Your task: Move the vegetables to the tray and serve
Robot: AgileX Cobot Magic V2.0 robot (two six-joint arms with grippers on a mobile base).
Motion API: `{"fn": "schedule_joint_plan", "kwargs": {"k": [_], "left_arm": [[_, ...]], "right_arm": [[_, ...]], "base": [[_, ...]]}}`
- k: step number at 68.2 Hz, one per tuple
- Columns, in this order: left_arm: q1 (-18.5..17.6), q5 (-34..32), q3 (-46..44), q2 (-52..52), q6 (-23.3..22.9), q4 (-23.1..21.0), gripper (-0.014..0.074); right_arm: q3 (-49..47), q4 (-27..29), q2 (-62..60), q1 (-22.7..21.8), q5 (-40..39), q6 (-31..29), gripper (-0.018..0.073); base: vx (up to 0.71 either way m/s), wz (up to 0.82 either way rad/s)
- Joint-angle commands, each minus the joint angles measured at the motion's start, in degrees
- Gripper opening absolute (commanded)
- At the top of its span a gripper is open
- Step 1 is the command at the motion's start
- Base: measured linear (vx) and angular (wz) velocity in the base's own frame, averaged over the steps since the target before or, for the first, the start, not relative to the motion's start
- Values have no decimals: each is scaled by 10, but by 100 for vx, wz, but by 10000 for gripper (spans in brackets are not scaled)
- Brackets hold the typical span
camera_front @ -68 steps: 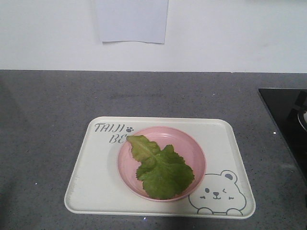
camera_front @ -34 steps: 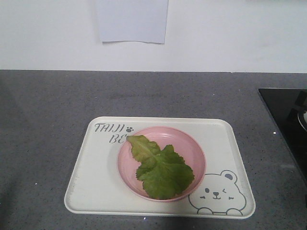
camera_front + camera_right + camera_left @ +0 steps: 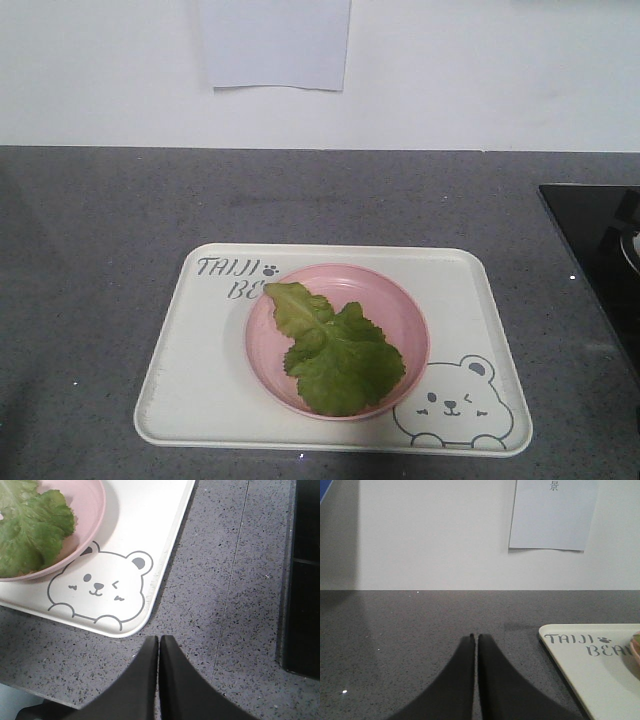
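Lettuce leaf (image 3: 335, 350) lies in the pink plate (image 3: 400, 310) at the tray's (image 3: 200, 370) centre on the worktop (image 3: 100, 230). Left gripper (image 3: 475, 638) and right gripper (image 3: 159, 639) fingers are clenched, empty; the right sits at the tray's 5 o'clock corner.

- Left gripper (image 3: 475, 638): dark fingers pressed together, tips meeting, nothing between them, pointing level and forward
- Right gripper (image 3: 159, 639): fingers likewise closed tip to tip, empty, angled steeply downward
- Neither arm shows in the front view
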Motion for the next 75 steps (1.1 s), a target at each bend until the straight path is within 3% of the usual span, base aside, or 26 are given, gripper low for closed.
{"fn": "schedule_joint_plan", "kwargs": {"k": [1, 75], "left_arm": [[1, -47, 15, -10, 4, -3, -8], [1, -45, 15, -9, 4, -3, -8]], "right_arm": [[-15, 9, 2, -3, -27, -6, -8], [-15, 9, 2, -3, -26, -6, -8]], "base": [[0, 0], [0, 0]]}}
